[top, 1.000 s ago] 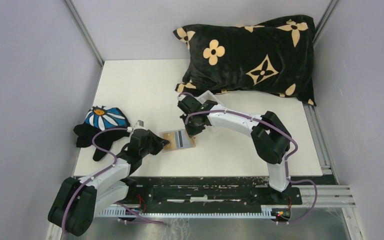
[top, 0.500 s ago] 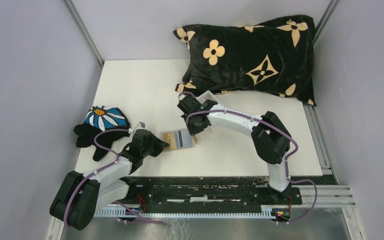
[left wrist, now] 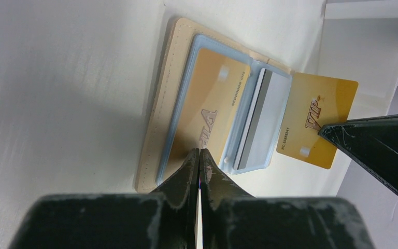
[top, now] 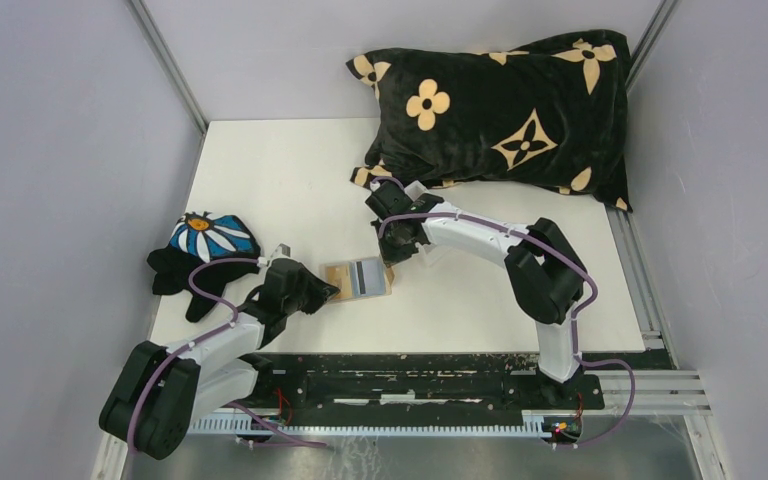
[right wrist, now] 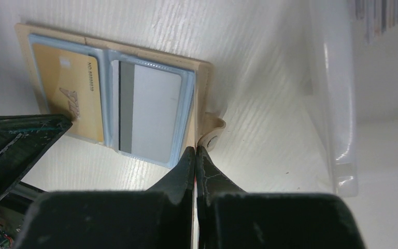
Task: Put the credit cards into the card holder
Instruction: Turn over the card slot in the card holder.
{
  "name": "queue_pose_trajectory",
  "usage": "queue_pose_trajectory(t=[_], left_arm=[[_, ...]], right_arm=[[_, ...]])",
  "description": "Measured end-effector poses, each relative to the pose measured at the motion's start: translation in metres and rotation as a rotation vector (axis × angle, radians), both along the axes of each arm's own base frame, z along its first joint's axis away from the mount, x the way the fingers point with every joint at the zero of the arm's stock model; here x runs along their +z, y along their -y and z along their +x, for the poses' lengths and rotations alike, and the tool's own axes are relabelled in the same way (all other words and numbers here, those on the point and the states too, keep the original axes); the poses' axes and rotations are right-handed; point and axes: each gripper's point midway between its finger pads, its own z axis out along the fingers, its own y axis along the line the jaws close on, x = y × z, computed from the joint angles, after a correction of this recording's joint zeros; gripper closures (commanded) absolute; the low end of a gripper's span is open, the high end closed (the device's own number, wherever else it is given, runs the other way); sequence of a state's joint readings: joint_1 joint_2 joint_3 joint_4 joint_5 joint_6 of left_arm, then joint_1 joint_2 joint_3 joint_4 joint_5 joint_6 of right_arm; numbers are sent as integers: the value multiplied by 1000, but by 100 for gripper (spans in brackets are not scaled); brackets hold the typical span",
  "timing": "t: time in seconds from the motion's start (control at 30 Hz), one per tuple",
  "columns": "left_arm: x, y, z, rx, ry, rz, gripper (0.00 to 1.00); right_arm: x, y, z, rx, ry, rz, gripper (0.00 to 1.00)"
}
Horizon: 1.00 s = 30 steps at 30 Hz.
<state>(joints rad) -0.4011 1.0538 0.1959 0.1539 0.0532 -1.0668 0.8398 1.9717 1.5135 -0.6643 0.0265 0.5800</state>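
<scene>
Left wrist view: hidden under the left end effector (left wrist: 199, 154), near edge of the card holder (left wrist: 161, 98) and of its pocketed gold card (left wrist: 210, 111); covered at one edge by the right end effector (left wrist: 334, 136), loose VIP card (left wrist: 311, 122). Right wrist view: partly masked by the fingers, snap tab (right wrist: 213, 138); cut off by the frame, clear box (right wrist: 331, 88); blurred beyond reading, card edges (right wrist: 381, 15) past its wall.

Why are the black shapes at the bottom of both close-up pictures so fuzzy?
Left wrist view: the left gripper sits too near the lens; the card holder is sharp. Right wrist view: likewise the right gripper; the clear box is washed out.
</scene>
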Motion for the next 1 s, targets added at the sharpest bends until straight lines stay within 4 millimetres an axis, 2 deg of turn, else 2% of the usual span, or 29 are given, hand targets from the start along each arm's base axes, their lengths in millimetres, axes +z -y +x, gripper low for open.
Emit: queue_pose_trajectory(t=[0.13, 0.63, 1.0], left_arm=[[0, 0, 0, 0, 0, 0, 94], [0, 0, 0, 0, -2, 1, 95], [-1, 1, -1, -3, -2, 3, 96]], right_arm=[[-2, 5, 4, -27, -7, 2, 99], [-2, 0, 2, -45, -26, 35, 99], [12, 1, 4, -49, 0, 52, 99]])
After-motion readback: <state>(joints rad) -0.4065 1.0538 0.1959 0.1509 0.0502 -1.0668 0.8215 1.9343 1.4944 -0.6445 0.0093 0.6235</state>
